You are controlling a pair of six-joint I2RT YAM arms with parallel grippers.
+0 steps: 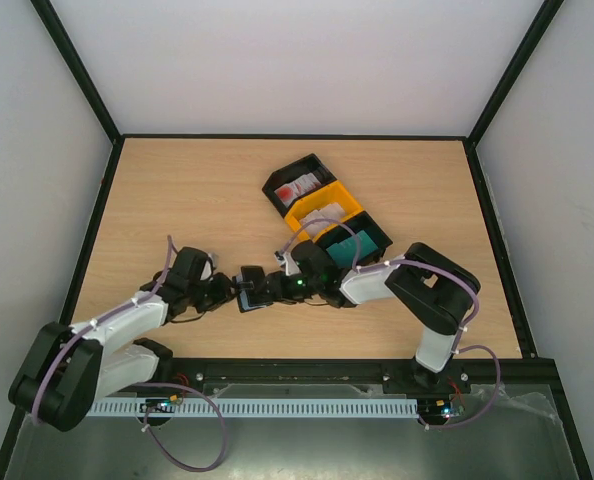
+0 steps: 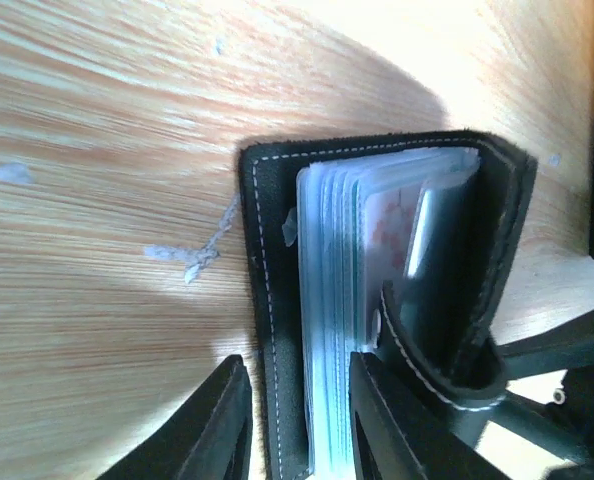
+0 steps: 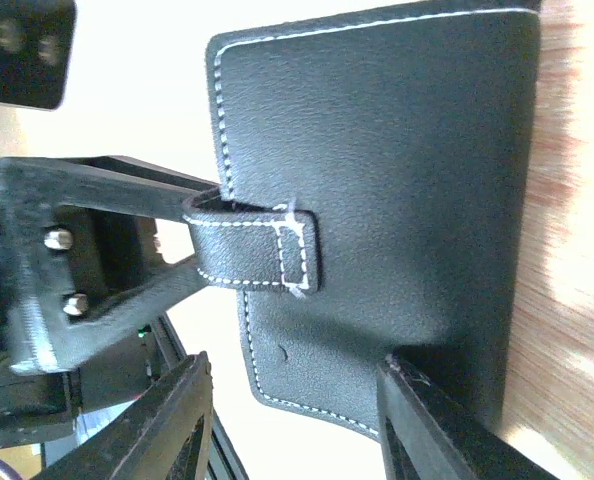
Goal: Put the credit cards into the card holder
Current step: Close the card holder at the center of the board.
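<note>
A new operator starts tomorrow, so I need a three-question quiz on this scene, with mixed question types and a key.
1. True or false: the card holder is closed.
2. Which tray holds the teal card? A: far black. B: yellow. C: near black.
3. Which gripper clamps one holder cover together with the sleeves?
Key: 1 false, it is open with the sleeves showing. 2 C. 3 the left gripper.
</note>
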